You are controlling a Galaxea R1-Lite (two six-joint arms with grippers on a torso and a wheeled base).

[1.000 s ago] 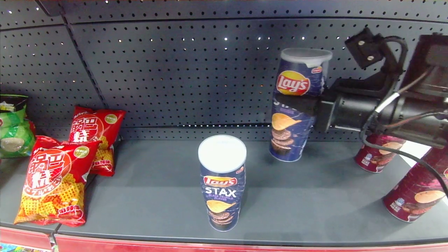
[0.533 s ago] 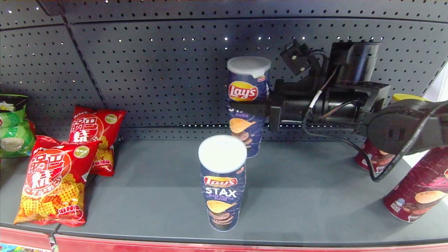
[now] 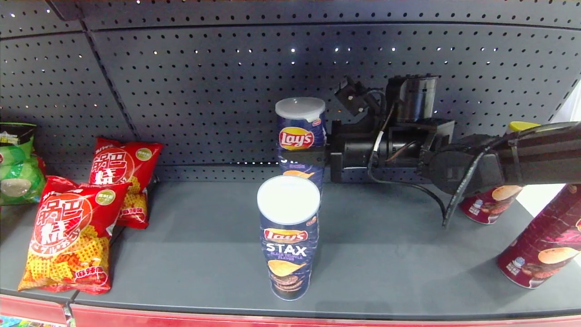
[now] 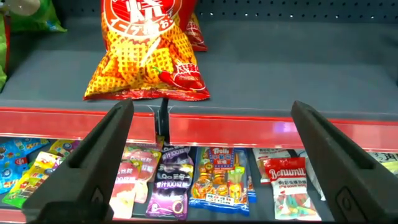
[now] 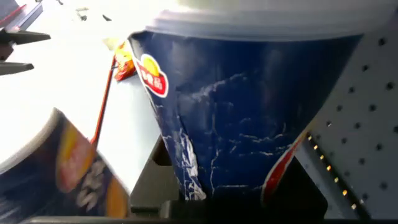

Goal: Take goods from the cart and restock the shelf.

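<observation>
My right gripper [image 3: 305, 156] is shut on a dark blue chip can [image 3: 299, 136] with a clear lid, held upright near the pegboard at the back of the grey shelf [image 3: 386, 254]. Its lower end is hidden behind a second blue chip can [image 3: 288, 236] that stands at the shelf's front. In the right wrist view the held can [image 5: 242, 118] sits between the fingers, and the front can [image 5: 59, 180] shows beside it. My left gripper [image 4: 214, 162] is open below the shelf's red front edge [image 4: 205, 127], with nothing between its fingers.
Red snack bags [image 3: 68, 231] and a green bag [image 3: 16, 168] lie at the shelf's left. Maroon chip cans [image 3: 540, 250] stand at the right, one [image 3: 488, 202] behind the right arm. Candy packets [image 4: 217, 183] fill the lower shelf. Bare shelf lies between the blue cans and the maroon ones.
My right arm has carried the blue can leftward and lower along the back wall, from right of centre to just behind the front can. The other goods have not moved.
</observation>
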